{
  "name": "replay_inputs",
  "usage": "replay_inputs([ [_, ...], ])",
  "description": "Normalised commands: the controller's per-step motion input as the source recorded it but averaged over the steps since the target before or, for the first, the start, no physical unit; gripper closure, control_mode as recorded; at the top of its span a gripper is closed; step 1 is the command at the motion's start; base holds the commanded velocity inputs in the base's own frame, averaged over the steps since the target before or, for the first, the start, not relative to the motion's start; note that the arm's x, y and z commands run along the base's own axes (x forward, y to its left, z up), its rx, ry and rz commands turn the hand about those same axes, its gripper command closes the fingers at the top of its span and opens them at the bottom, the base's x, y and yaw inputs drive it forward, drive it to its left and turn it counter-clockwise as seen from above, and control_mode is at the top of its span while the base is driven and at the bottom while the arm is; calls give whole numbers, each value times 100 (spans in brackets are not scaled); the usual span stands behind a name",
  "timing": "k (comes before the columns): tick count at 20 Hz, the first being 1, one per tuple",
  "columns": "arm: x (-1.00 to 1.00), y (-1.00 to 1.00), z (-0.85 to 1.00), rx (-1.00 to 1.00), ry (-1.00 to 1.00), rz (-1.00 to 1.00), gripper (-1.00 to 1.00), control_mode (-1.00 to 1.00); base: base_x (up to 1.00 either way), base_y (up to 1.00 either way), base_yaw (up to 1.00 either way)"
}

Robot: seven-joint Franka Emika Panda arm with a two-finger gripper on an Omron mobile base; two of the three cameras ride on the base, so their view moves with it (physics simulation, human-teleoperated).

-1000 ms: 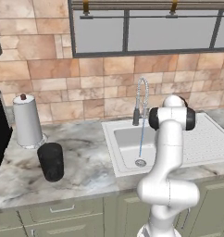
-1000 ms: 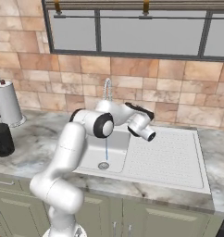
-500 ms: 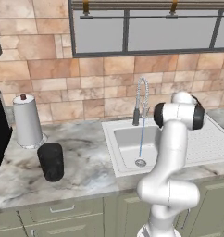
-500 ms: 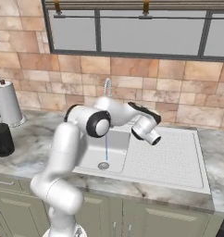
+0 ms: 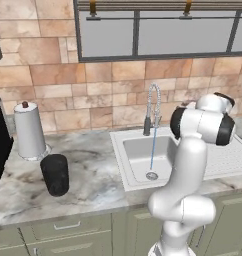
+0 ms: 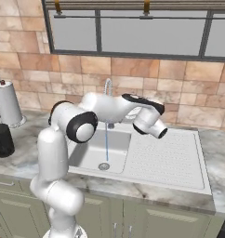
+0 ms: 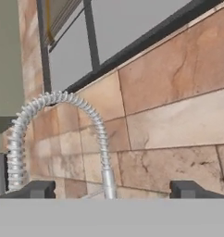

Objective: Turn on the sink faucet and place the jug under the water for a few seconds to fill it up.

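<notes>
Since the earlier frames, the arm has swung rightward, carrying the end effector (image 6: 162,133) over the ribbed drainboard. Its dark fingertips (image 7: 40,189) stand wide apart, holding nothing. Ahead arches the tall chrome spring-coil faucet (image 5: 153,107), its thin pale-blue water stream (image 5: 152,150) falling into the white rectangular sink (image 5: 130,150). The matte black cylindrical jug (image 5: 55,174) stands on the marble bench (image 5: 93,170), well apart, near the white paper towel roll (image 5: 29,131).

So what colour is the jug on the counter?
Matte black jug, clearest in the left base view.

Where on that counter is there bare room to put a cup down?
Bare marble lies between the jug and the sink, and the ribbed drainboard is free. The corner by the paper towel roll is crowded.
</notes>
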Motion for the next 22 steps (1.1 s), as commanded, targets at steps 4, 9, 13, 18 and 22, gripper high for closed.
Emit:
replay_inputs([
  [4, -100, 6, 61, -28, -11, 0, -100, -100, 0, 0, 0],
  [9, -100, 44, 44, -29, -3, 0, -100, -100, 0, 0, 0],
  [13, -100, 87, 29, -23, 0, -2, -100, -100, 0, 0, 0],
  [18, -96, 100, 34, -22, 8, -11, -100, -100, 0, 0, 0],
  [22, -79, 100, 51, -14, 18, -10, -100, -100, 0, 0, 0],
])
